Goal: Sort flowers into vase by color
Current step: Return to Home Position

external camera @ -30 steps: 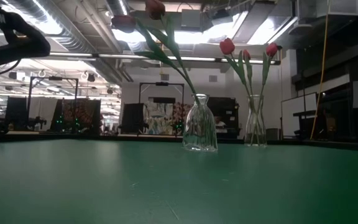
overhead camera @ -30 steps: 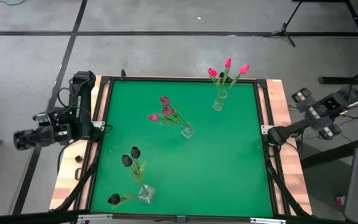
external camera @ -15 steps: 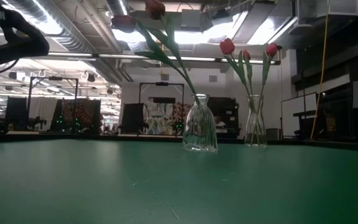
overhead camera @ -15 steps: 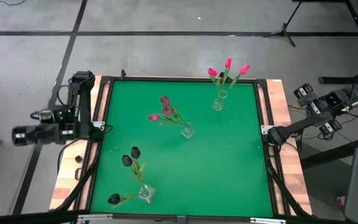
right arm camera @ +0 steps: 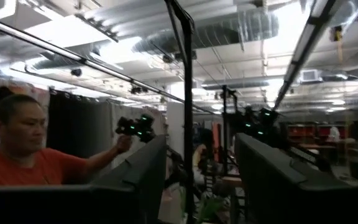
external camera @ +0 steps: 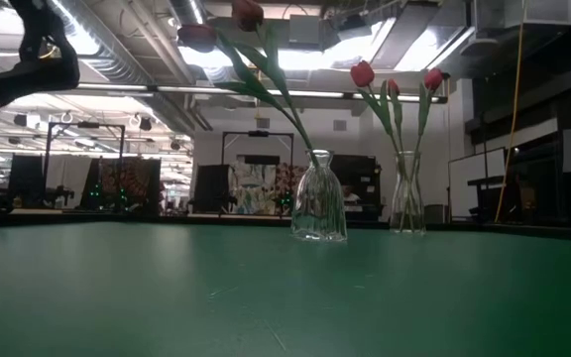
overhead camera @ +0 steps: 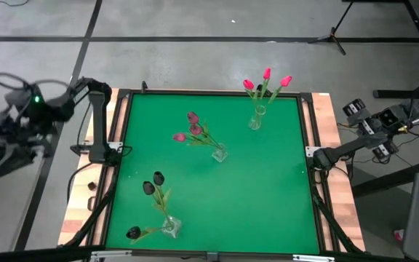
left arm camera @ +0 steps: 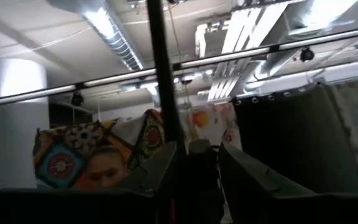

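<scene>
Your left claw stands open by a narrow gap. Its wrist view shows nothing between the fingers, only the ceiling and a thin dark pole farther off. Your right claw is spread wider and is just as empty. Both hang well clear of the green bench, the left one off its left side and the right one off its right side.

Nearest your left claw are the black tulips, standing in a clear vase. One dark head lies out low, just beside that vase. Farther in from that claw, about mid-bench, the mauve tulips lean out of a second vase. Nearest your right claw are the pink-red tulips in the third vase, by the bench's far edge.

In the high view the left arm is smeared, so you cannot make out its claw there. The low view cuts the black tulips' vase off at the picture's edge and shows none of the dark heads. A person in an orange top shows beyond the right claw, partly hidden by one finger.
</scene>
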Tool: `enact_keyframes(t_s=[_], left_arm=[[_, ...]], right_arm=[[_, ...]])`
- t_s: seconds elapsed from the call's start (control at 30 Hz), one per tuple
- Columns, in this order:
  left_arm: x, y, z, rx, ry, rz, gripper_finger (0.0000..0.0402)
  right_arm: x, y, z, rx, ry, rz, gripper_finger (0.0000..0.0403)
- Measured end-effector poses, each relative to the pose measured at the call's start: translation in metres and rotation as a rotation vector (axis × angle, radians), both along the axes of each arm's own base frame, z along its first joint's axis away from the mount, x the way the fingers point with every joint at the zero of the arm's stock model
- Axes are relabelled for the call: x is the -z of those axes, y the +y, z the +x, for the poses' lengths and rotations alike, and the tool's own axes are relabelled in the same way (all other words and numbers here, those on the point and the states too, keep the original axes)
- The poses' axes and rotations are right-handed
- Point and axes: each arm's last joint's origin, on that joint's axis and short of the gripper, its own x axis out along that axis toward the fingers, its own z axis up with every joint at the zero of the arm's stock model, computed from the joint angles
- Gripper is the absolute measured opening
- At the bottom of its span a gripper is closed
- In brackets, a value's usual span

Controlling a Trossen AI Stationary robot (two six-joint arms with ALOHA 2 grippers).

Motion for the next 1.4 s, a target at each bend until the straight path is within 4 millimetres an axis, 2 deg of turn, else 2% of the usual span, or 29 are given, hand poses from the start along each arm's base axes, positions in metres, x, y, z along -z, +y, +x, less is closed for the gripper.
enact_keyframes(t_s=[0.13, 0.3, 0.43, 0.53, 0.63, 0.8, 0.97, 1.07, 1.2, 1.4], left_arm=[[-0.013, 0.016, 0.002, -0.021, 0.020, 0.051, 0.0118], [-0.010, 0.019, 0.003, -0.071, 0.037, 0.149, 0.0118], [-0.003, 0.014, 0.008, -0.214, 0.160, 0.179, 0.0118], [0.013, -0.001, 0.009, -0.260, 0.176, 0.200, 0.0118], [0.032, -0.020, 0.007, -0.223, 0.164, 0.132, 0.0118], [0.092, -0.051, 0.006, -0.235, 0.173, 0.035, 0.0118], [0.145, -0.057, 0.006, -0.280, 0.174, -0.053, 0.0118], [0.179, -0.056, 0.006, -0.220, 0.167, -0.107, 0.0118], [0.196, -0.061, 0.011, -0.244, 0.045, -0.122, 0.0118], [0.193, -0.101, 0.038, -0.388, 0.004, -0.069, 0.0118]], right_arm=[[0.000, 0.000, -0.001, -0.031, 0.013, 0.002, 0.0189], [-0.001, -0.002, -0.003, -0.007, 0.015, 0.016, 0.0189], [0.000, -0.002, -0.002, 0.007, 0.030, 0.016, 0.0189], [0.003, 0.001, 0.001, -0.013, 0.044, 0.004, 0.0189], [0.004, 0.001, 0.002, -0.015, 0.046, 0.003, 0.0189], [0.003, 0.001, 0.002, -0.027, 0.042, -0.002, 0.0189], [0.005, 0.002, 0.003, -0.035, 0.040, -0.005, 0.0189], [0.008, 0.004, 0.006, -0.043, 0.059, -0.018, 0.0189], [0.009, 0.005, 0.008, -0.058, 0.069, -0.008, 0.0189], [0.009, 0.007, 0.006, -0.161, 0.070, -0.008, 0.0189]])
